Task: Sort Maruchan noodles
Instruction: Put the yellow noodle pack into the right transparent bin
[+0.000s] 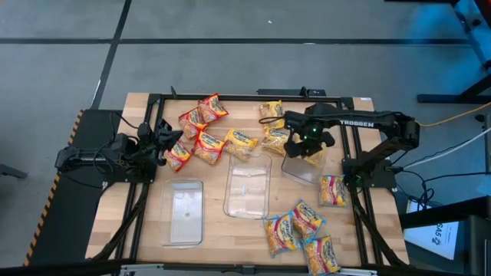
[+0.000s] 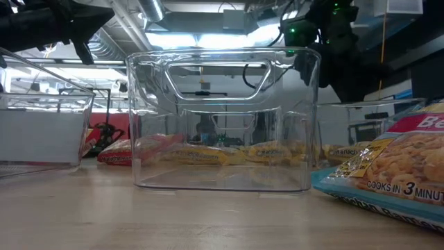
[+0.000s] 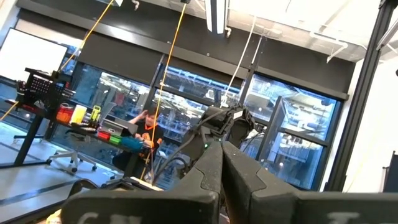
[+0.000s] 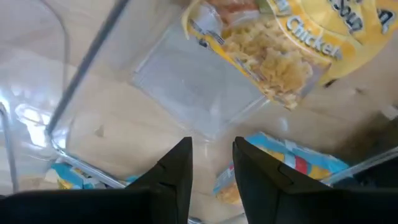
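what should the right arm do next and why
Probably lift the right gripper away from the clear tray and go for a loose yellow packet. Its fingers are open and empty, and the chicken packet already lies at the tray.

**Right gripper above a clear tray**

The right gripper [image 4: 211, 163] shows two dark fingers [image 4: 174, 171] slightly parted, with nothing between them. Beyond them a yellow chicken noodle packet [image 4: 283, 53] lies tilted in a clear plastic tray [image 4: 81, 81]. More packets [image 4: 280, 165] lie on the wooden table [image 4: 124, 134].
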